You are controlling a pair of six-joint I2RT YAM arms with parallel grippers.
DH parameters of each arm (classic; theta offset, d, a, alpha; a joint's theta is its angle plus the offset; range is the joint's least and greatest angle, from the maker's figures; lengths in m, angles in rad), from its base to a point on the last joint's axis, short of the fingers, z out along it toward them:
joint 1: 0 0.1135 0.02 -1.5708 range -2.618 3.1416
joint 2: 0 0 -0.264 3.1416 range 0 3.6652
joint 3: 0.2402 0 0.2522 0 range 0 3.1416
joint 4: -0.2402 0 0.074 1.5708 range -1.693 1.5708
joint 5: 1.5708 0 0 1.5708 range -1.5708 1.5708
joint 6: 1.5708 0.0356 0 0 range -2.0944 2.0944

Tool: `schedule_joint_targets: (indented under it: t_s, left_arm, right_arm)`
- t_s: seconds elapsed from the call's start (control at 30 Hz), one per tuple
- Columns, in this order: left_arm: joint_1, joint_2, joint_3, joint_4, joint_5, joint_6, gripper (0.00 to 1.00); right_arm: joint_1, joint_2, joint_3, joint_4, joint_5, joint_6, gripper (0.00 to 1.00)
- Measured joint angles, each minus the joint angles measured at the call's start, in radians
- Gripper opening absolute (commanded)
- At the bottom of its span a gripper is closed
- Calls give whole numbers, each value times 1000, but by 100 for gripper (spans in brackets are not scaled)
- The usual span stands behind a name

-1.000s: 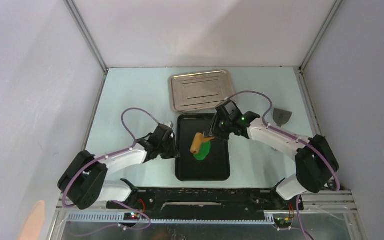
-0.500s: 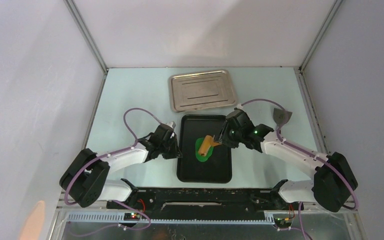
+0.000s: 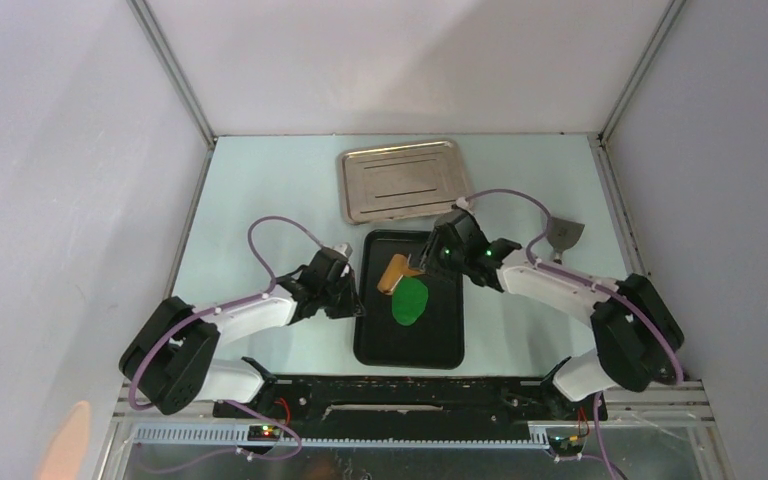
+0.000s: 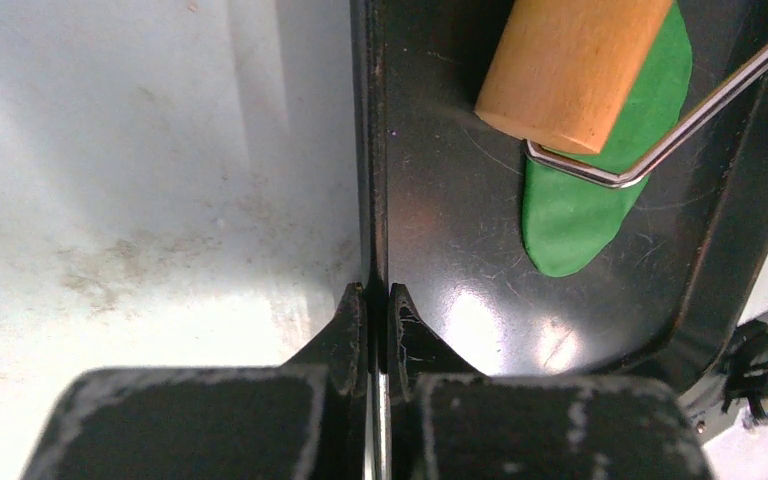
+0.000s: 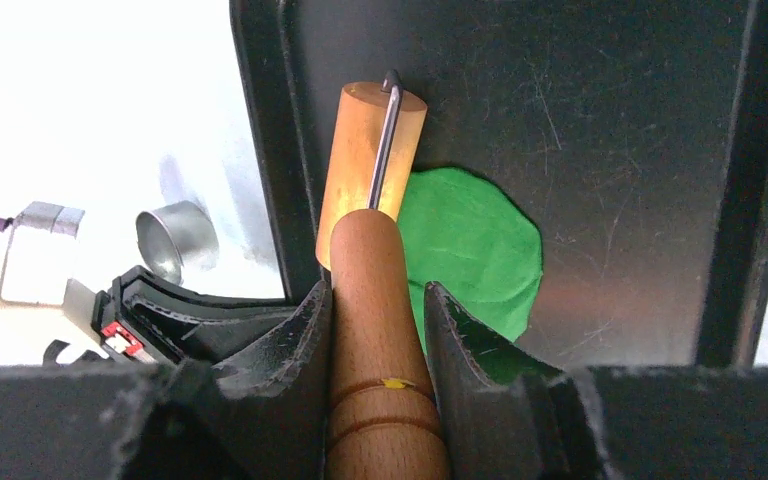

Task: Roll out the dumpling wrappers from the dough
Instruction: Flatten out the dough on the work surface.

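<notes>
A pale green table (image 3: 260, 190) is enclosed by walls on 3 sides. 4 things are laid directly on it. A black tray (image 3: 410, 345) is set near the middle of the near edge. A metal tray (image 3: 405, 180) is placed just beyond it, toward the far edge. A grey scraper (image 3: 564, 235) is laid near the right edge.

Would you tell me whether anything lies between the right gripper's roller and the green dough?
Nothing visible does. The right gripper holds the roller at the edge of the dough on the black tray; the left gripper pinches the tray's rim, well aside.
</notes>
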State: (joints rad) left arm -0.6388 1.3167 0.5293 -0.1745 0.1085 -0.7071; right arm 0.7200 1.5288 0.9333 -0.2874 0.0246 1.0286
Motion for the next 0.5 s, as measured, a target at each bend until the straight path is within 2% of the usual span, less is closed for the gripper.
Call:
schedule_joint_targets:
  t_s: [0.13,0.27,0.37,0.5]
  left_arm:
    - [-11,0,0,-6,36,2,0]
    - [-25,8,0,-8,71,4,0]
    - [-24,11,3,-9,77,7,0]
    - [-23,14,7,-15,79,8,0]
  right_arm:
    - [-6,-111,-105,5,18,13,0]
    - [-10,-240,-166,-61,57,11,0]
    - [-24,-306,-168,-175,82,-16,0]
    - [-34,-316,-95,-305,94,-56,0]
